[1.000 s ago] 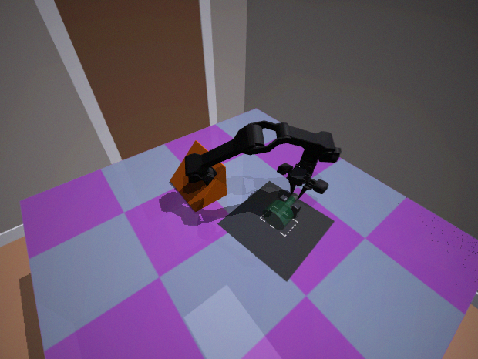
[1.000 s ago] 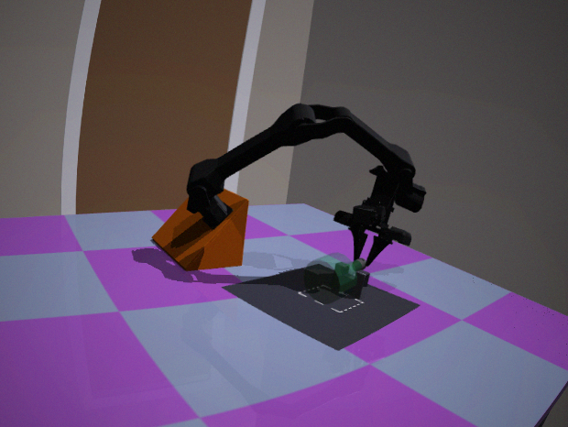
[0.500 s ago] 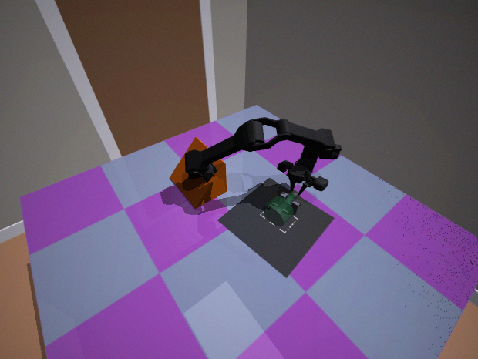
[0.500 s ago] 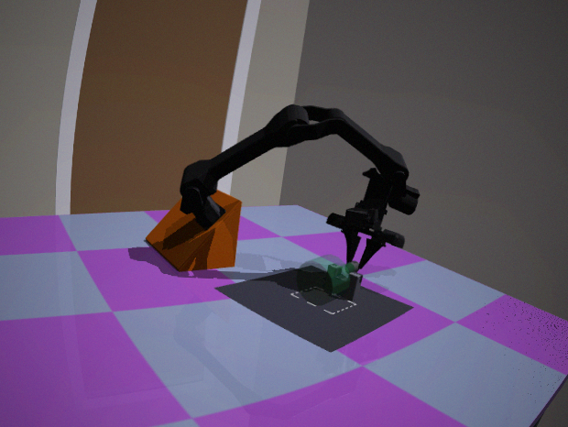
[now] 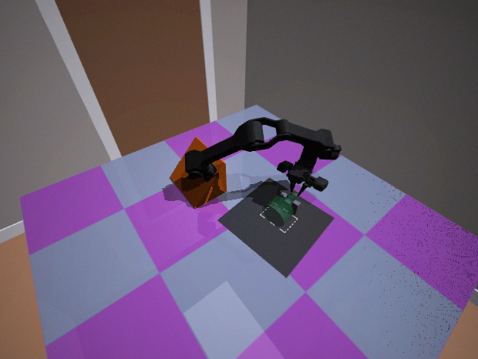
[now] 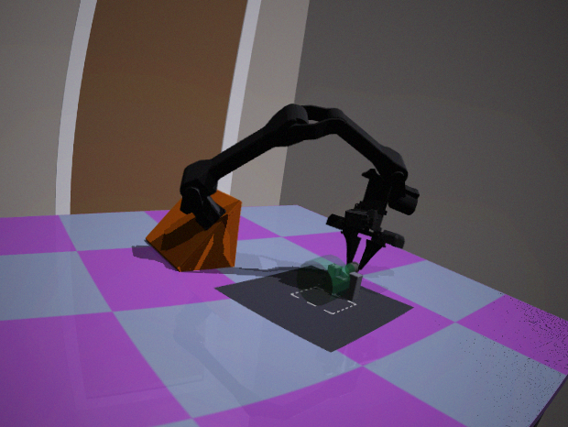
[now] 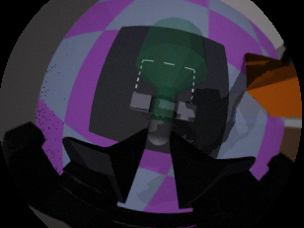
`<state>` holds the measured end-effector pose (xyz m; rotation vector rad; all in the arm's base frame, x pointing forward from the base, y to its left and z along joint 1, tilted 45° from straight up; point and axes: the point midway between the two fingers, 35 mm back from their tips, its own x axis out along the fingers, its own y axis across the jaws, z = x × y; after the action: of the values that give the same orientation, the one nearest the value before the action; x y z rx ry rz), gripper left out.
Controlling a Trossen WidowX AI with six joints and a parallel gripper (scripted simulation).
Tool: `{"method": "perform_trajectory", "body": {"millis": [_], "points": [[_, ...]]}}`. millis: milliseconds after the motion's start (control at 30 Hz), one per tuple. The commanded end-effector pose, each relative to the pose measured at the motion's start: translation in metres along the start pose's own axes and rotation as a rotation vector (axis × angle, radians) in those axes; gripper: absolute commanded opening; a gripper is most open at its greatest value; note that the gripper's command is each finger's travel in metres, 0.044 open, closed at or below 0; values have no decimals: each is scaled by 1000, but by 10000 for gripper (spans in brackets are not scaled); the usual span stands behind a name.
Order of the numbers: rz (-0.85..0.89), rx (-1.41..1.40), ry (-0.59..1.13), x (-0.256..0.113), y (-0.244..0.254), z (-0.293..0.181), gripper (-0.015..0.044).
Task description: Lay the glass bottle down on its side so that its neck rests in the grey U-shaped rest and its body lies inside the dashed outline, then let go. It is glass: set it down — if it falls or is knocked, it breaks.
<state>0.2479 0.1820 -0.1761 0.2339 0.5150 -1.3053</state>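
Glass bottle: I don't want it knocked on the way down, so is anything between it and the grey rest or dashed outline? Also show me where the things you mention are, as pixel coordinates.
Nothing visible stands between the green bottle [image 5: 281, 211] [image 6: 316, 277] [image 7: 170, 63] and the grey rest [image 5: 296, 202] [image 6: 355, 285] [image 7: 141, 102] or dashed outline [image 5: 290, 228] [image 6: 343, 310] [image 7: 193, 83].

The bottle's underside [image 5: 278, 216] [image 6: 316, 279] is hidden.
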Motion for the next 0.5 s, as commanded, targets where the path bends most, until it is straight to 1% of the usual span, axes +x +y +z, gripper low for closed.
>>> {"method": "perform_trajectory", "body": {"millis": [0, 467], "points": [[-2, -2, -4, 2, 0, 3, 114], [6, 7, 10, 2, 0, -1, 114]]}}
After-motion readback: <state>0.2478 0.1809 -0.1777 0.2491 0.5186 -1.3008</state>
